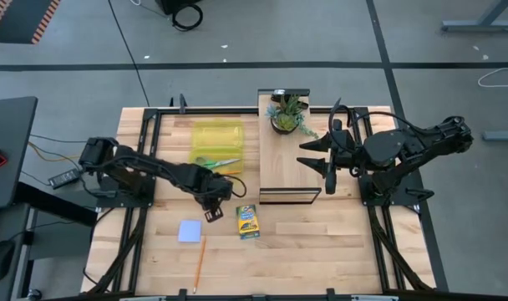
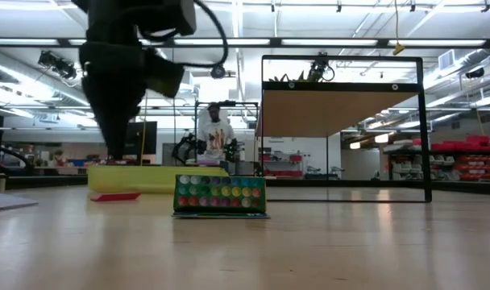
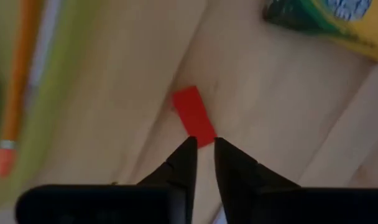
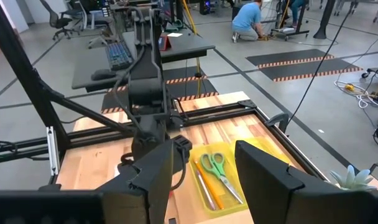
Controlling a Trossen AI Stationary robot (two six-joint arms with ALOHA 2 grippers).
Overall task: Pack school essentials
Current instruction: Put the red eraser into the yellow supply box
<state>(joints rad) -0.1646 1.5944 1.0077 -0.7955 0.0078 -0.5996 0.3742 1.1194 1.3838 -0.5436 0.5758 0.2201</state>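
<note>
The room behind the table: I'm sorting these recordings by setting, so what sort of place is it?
Probably a robotics lab or workshop. The low view shows a large open hall with exposed ceiling lights, the right wrist view a bare concrete floor with hazard-striped tape, a desk with a keyboard, and a person crouched over equipment.

Light was even and bright overhead — ceiling strip lights (image 2: 325,42) showed as long white bars in the low view. Shadows under the arms fell soft and short on the counter (image 1: 321,242). Left wrist view was heavily blurred; the flat red piece (image 3: 193,116) and crayon box (image 3: 338,22) had smeared edges. The near counter in the low view was out of focus.
</note>
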